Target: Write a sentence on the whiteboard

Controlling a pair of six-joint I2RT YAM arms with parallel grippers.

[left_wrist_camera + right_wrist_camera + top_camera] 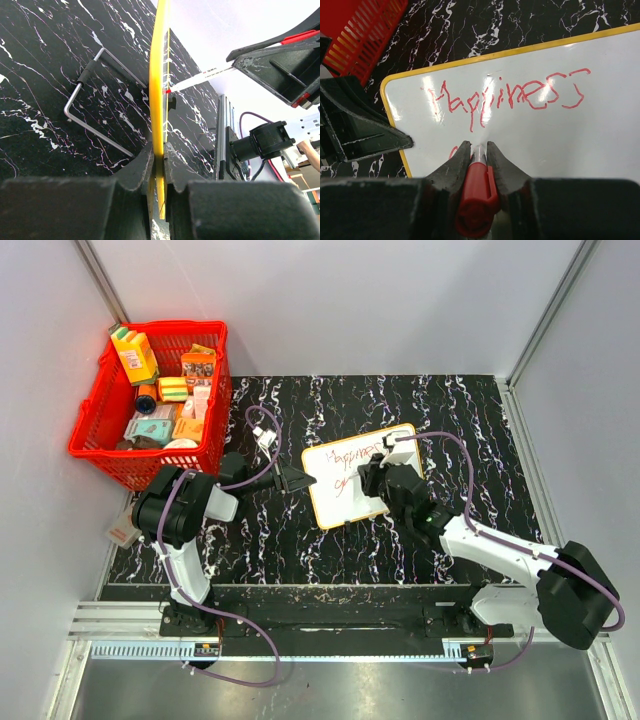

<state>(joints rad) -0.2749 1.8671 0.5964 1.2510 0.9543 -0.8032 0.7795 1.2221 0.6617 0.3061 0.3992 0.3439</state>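
The whiteboard (340,505) sits tilted mid-table, white with a yellow rim. My left gripper (303,480) is shut on its left edge; the left wrist view shows the rim (159,90) edge-on between the jaws. My right gripper (372,476) is shut on a red-capped marker (477,195) and holds its tip at the board (570,140). The sentence (505,95) reads "Happiness" in red, and a second line (453,151) starts just below, partly hidden by my fingers. The marker's white barrel (200,78) meets the board face in the left wrist view.
A red basket (150,400) full of packets stands at the back left, next to my left arm. A bent wire stand (95,100) sticks out behind the board. A small packet (122,530) lies at the table's left edge. White walls close in the back and sides.
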